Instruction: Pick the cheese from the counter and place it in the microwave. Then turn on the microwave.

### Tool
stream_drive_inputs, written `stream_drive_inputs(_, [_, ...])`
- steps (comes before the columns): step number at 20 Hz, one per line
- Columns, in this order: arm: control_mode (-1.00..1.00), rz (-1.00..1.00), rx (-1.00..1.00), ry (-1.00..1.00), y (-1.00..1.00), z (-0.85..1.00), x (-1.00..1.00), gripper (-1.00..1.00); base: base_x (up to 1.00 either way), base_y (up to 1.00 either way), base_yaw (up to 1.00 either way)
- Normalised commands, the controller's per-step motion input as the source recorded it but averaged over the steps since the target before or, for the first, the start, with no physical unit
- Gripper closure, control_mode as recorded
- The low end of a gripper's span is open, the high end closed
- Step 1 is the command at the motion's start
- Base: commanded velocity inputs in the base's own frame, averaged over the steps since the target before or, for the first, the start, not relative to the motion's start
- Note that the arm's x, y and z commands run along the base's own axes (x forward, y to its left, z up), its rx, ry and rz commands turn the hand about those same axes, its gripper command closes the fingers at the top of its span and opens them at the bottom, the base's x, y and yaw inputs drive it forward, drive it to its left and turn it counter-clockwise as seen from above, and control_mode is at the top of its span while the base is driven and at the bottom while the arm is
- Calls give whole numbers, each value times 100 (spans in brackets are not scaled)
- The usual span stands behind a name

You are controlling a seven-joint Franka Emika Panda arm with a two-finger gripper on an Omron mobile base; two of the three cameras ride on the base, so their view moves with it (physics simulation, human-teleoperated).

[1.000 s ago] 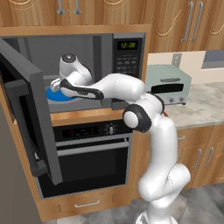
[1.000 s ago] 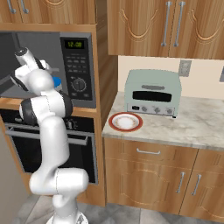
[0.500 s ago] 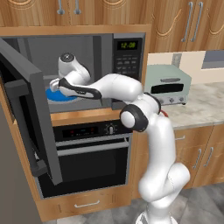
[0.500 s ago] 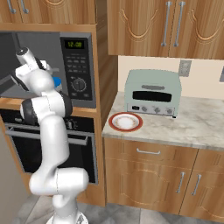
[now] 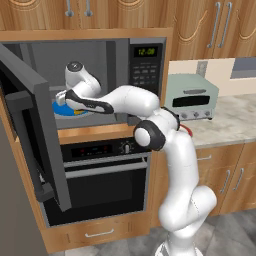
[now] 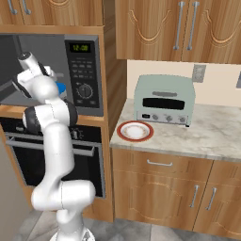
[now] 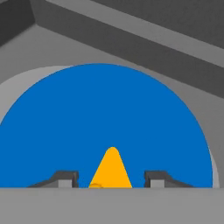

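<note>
Far left in the left base view: microwave door swung wide toward the camera, dark and near edge-on, leaving the cavity free for the arm. Just right of it, inside the microwave, a blue plate lying flat on the floor of the cavity, with the white hand over it and the gripper pointed down at the plate. Seen from the hand view: cheese as a yellow-orange wedge on the blue plate, tip pointing away, between the 2 fingertips. Clear blue showing on both sides of the wedge, so jaws parted and standing off it, not clamped; looks like a release, with the cheese resting on the plate rather than hanging in a grip. Whether the wedge lies fully flat cannot be told, its base being cut off at the bottom of that view.

Further right: control panel with green display, buttons below, round knob plain in the right base view. Likely next: hand drawn back out, door shut, then the panel worked. Door wide open and close to the hand, so some care needed on the way out.

Right again, on the counter: red-rimmed plate near the edge, and pale-green toaster oven behind it, both well apart from the arm.
</note>
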Motion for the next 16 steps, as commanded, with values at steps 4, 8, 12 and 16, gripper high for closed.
stream_drive_inputs(4, [-100,-1,1,2,0,-5,12,-100,0,0,0])
stream_drive_inputs(8, [-100,-1,2,2,0,-3,16,-100,0,0,0])
stream_drive_inputs(12, [-100,-1,3,1,0,0,10,-100,0,0,0])
stream_drive_inputs(16, [-100,0,3,0,0,2,0,-100,0,0,0])
